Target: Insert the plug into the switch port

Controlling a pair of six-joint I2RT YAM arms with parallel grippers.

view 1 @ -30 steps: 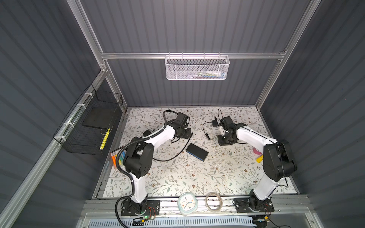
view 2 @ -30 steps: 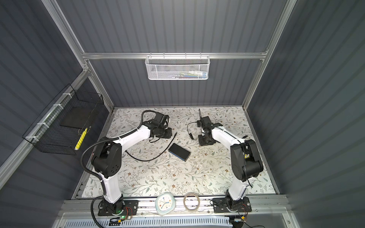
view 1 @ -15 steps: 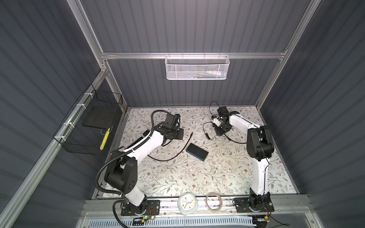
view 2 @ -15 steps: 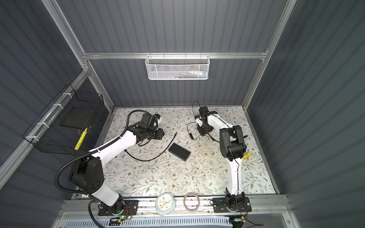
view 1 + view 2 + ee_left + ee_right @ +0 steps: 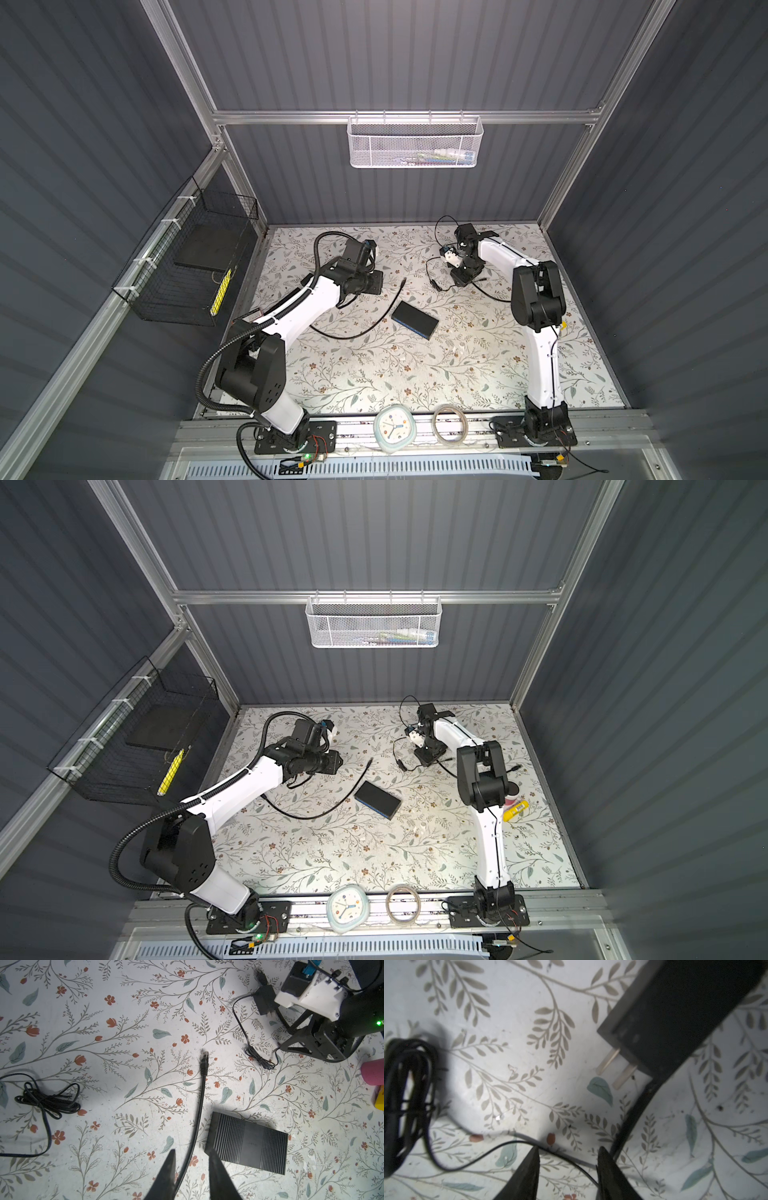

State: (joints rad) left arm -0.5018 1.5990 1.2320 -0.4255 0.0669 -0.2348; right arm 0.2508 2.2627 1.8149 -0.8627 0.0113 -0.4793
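left gripper [image 5: 190,1152] jaws spread, black cable [image 5: 200,1105] running between, unpinched; plug [image 5: 204,1057] ahead of it, switch box [image 5: 247,1142] beside one finger; right gripper [image 5: 568,1150] spread over thin wire [image 5: 510,1142]

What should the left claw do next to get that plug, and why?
Probably slide forward along the black cable toward its plug, then pinch just behind it. The left claw is open, the cable shows ungripped between its fingers, and the plug lies apart from the black box.
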